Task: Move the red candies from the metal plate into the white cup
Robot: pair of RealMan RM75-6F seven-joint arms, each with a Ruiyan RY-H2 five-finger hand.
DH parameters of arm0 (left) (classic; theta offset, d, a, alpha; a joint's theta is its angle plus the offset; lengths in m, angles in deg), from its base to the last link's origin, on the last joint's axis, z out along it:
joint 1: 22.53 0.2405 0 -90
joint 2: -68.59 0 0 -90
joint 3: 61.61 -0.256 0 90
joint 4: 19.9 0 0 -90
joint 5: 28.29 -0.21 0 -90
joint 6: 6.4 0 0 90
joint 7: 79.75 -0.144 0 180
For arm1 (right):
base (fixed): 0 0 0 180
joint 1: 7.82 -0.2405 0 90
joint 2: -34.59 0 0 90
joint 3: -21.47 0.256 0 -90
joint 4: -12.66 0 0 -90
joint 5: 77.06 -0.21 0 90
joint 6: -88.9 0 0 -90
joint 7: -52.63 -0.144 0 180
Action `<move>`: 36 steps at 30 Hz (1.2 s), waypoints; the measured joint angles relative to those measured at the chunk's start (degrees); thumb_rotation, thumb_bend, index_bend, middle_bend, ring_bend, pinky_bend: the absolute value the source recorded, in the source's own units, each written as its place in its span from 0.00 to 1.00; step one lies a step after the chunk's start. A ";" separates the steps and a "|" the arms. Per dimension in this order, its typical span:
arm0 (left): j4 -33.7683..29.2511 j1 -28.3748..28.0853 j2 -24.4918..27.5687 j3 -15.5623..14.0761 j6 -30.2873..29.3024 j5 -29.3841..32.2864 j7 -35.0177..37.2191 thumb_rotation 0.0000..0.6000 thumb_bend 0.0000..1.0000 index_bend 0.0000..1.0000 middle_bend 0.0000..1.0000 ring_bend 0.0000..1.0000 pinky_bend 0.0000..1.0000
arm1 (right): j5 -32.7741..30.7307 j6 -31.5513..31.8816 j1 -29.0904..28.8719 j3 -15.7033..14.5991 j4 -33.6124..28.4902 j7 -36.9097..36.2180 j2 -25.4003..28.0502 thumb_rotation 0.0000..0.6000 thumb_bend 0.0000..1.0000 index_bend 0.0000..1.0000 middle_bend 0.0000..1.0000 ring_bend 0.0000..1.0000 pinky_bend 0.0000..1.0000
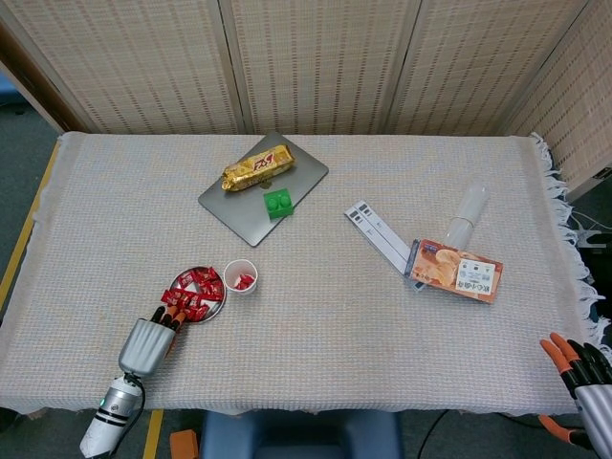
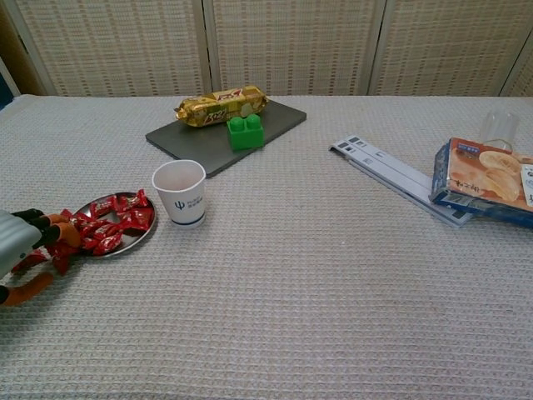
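the worktop (image 1: 335, 316) is draped in a pale woven cloth, with slatted screens (image 1: 316, 62) standing behind its far edge. far and left of centre lies a grey slab (image 1: 251, 199) carrying a gold snack packet (image 1: 256, 167) and a green block (image 1: 278, 204). to the right sit an orange biscuit box (image 1: 457, 271), a white strip with markings (image 1: 376, 233) reaching out from under it, and a clear plastic cup (image 1: 468, 212) lying just beyond it.

near the left edge, the metal plate (image 2: 133, 241) holds a heap of red candies (image 1: 198, 285). the white cup (image 2: 181, 192) stands upright just right of the plate, and the head view shows a few red candies already inside it. the left hand (image 1: 151, 339) sits at the plate's near-left rim with its fingertips (image 2: 65, 235) among the candies; whether it pinches one i cannot tell.

the right hand (image 1: 581, 378) hangs off the near right corner, well apart from everything, fingers wide open and holding nothing.
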 measured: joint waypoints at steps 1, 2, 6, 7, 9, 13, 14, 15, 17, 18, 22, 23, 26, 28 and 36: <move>0.63 0.10 -0.32 0.08 0.11 -0.10 0.19 1.00 0.38 0.34 0.31 0.33 0.96 | 0.01 0.00 0.01 -0.01 -0.02 0.04 -0.01 1.00 0.04 0.00 0.00 0.00 0.00; 1.40 0.23 -0.70 0.20 0.24 -0.21 0.40 1.00 0.38 0.34 0.31 0.34 0.97 | 0.03 -0.01 0.00 -0.03 -0.04 0.08 -0.02 1.00 0.04 0.00 0.00 0.00 0.00; 3.61 0.59 -1.67 0.68 0.28 -0.61 1.03 1.00 0.38 0.36 0.35 0.39 0.99 | 0.04 -0.16 -0.06 -0.09 -0.06 0.28 -0.07 1.00 0.04 0.00 0.00 0.00 0.00; 4.07 0.67 -1.85 0.77 0.23 -0.73 1.24 1.00 0.39 0.37 0.37 0.40 1.00 | 0.04 -0.19 -0.08 -0.10 -0.07 0.31 -0.07 1.00 0.04 0.00 0.00 0.00 0.00; 5.10 0.83 -2.25 0.99 0.10 -0.97 1.88 1.00 0.39 0.39 0.40 0.43 1.00 | 0.01 -0.26 -0.11 -0.11 -0.08 0.38 -0.08 1.00 0.04 0.00 0.00 0.00 0.00; 7.27 1.06 -3.19 1.47 -0.41 -1.36 3.21 1.00 0.41 0.45 0.47 0.50 1.00 | 0.02 -0.49 -0.20 -0.18 -0.20 0.64 -0.10 1.00 0.04 0.00 0.00 0.00 0.00; 8.05 1.10 -3.51 1.63 -0.59 -1.48 3.58 1.00 0.41 0.46 0.49 0.51 1.00 | 0.03 -0.54 -0.22 -0.20 -0.22 0.70 -0.10 1.00 0.04 0.00 0.00 0.00 0.00; 8.65 1.13 -3.76 1.76 -0.73 -1.58 3.83 1.00 0.42 0.47 0.50 0.52 1.00 | 0.03 -0.59 -0.24 -0.21 -0.25 0.79 -0.12 1.00 0.04 0.00 0.00 0.00 0.00; 10.08 1.15 -4.32 2.04 -1.00 -1.79 4.44 1.00 0.43 0.50 0.53 0.53 1.00 | 0.06 -0.65 -0.26 -0.25 -0.28 0.87 -0.12 1.00 0.04 0.00 0.00 0.00 0.00; 10.66 1.15 -4.54 2.14 -1.03 -1.86 4.74 1.00 0.43 0.51 0.54 0.54 1.00 | 0.03 -0.68 -0.28 -0.26 -0.31 0.93 -0.13 1.00 0.04 0.00 0.00 0.00 0.00; 12.35 1.14 -5.26 2.64 -1.17 -2.13 5.91 1.00 0.45 0.54 0.56 0.54 1.00 | -0.15 -0.81 -0.32 -0.24 -0.45 1.10 -0.13 1.00 0.04 0.00 0.00 0.00 0.00; 12.59 1.14 -5.37 2.77 -1.36 -2.25 6.28 1.00 0.45 0.54 0.57 0.55 1.00 | -0.18 -0.84 -0.34 -0.24 -0.47 1.13 -0.12 1.00 0.04 0.00 0.00 0.00 0.00; 12.69 1.07 -5.40 3.01 -2.01 -2.67 6.80 1.00 0.45 0.54 0.58 0.56 1.00 | -0.30 -0.87 -0.36 -0.22 -0.51 1.12 -0.11 1.00 0.04 0.00 0.00 0.00 0.00; 12.41 0.95 -5.23 3.19 -2.58 -3.00 7.08 1.00 0.45 0.55 0.58 0.56 1.00 | -0.36 -0.84 -0.35 -0.20 -0.49 1.06 -0.10 1.00 0.04 0.00 0.00 0.00 0.00; 8.82 -0.54 -3.77 4.38 -4.13 -4.30 6.97 1.00 0.46 0.56 0.61 0.57 1.00 | -0.61 -0.94 -0.42 -0.17 -0.52 0.88 0.00 1.00 0.04 0.00 0.00 0.00 0.00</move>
